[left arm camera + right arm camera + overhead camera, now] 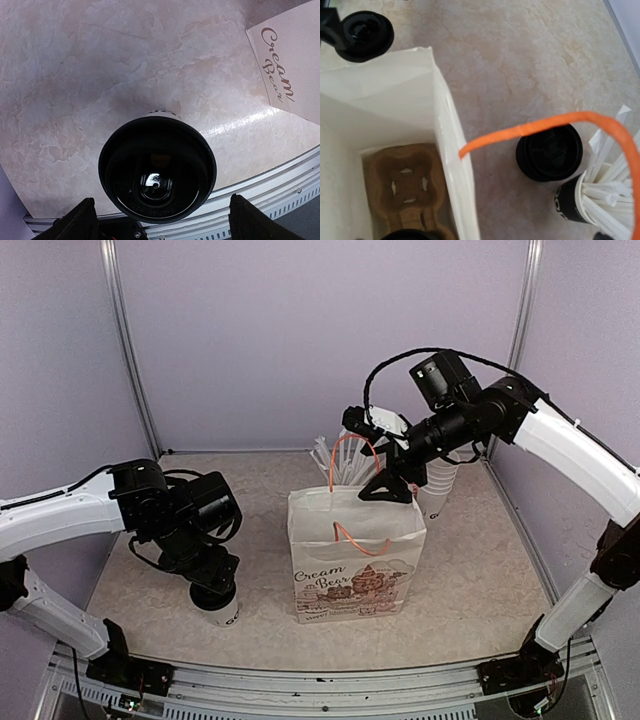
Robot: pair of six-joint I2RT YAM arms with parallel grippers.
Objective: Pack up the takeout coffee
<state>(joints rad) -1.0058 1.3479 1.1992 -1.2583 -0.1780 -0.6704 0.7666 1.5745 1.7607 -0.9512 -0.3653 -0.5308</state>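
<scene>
Coffee cup (222,608) stands on the counter (480,580) left of the bag (355,560), under the left tool (162,220), whose fingers (75,222) are spread wide apart and clear of its black lid. Second cup (549,152) stands behind the bag, beside the straws (607,185). Right tool (390,487) hovers over the bag's back rim by the orange handle (545,125), apparently spread and holding nothing. Inside the bag lies a carrier (407,185).

Top camera high, overlooking all; wrist cameras close, downward, sharing bag (287,65).
</scene>
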